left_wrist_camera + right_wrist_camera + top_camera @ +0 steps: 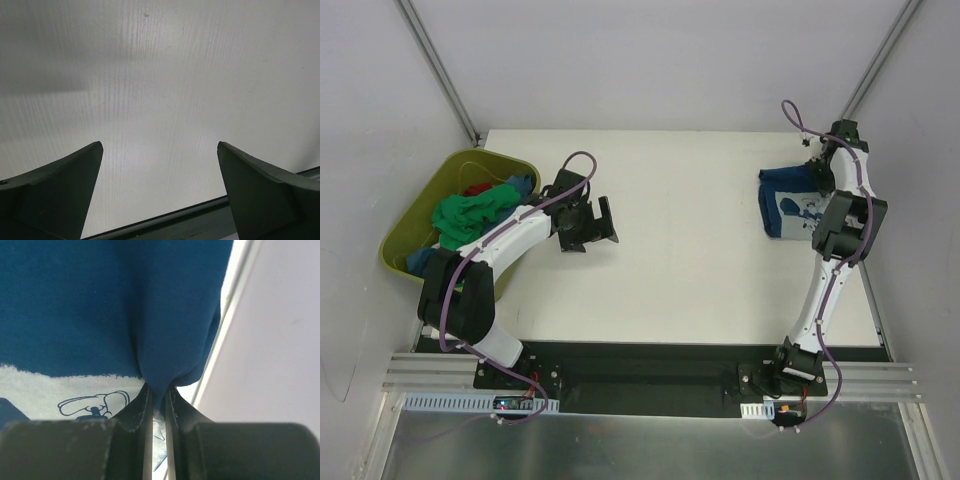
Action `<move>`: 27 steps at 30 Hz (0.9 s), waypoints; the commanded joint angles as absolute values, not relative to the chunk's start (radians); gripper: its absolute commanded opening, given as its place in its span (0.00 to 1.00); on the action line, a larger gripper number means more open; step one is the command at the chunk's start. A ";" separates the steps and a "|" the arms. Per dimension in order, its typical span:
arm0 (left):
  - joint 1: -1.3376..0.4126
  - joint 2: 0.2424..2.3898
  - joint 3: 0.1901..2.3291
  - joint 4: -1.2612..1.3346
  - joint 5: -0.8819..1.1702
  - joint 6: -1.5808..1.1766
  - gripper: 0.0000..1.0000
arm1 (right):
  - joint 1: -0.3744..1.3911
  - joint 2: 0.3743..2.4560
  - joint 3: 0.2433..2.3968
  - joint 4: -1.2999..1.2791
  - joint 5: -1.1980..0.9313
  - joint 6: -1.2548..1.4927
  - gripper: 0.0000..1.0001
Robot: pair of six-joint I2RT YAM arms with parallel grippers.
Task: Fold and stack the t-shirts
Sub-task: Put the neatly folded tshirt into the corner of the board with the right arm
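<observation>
Two grippers. Left gripper (592,232): jaws wide apart, above white table (690,270). Right gripper (157,390): clamped on a fold of navy t-shirt (100,305), at table's far right edge. Green t-shirt (465,215) and others heaped in olive tub (405,230), far left.

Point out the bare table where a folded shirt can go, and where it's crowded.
Free: the wide middle of the table, between the open left claw and the navy t-shirt, and the near strip between the two arms. Crowded: the left edge, where the tub holds heaped t-shirts, and the right edge, where the right claw pinches the navy t-shirt.
</observation>
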State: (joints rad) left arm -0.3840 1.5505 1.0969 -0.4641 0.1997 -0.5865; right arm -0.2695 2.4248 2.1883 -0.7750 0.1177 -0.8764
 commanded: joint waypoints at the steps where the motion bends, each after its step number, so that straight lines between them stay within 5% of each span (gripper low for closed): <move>1: -0.373 1.552 1.129 -0.479 0.180 -0.578 0.99 | -0.276 2.407 2.235 -0.710 0.161 -0.960 0.01; 11: -0.373 1.552 1.141 -0.479 0.198 -0.584 0.99 | -0.296 2.411 2.224 -0.730 0.133 -0.899 0.13; 15: -0.373 1.513 1.131 -0.483 0.199 -0.588 0.99 | -0.295 2.392 2.209 -0.726 0.176 -0.826 0.46; 21: -0.374 1.381 1.121 -0.485 0.187 -0.577 0.99 | -0.258 2.222 2.201 -0.761 0.158 -0.750 0.76; 22: -0.374 1.359 1.114 -0.485 0.190 -0.584 0.99 | -0.235 2.188 2.165 -0.759 0.155 -0.733 0.99; 27: -0.385 1.180 1.017 -0.483 0.186 -0.620 0.99 | -0.128 1.916 2.017 -0.735 0.212 -0.652 1.00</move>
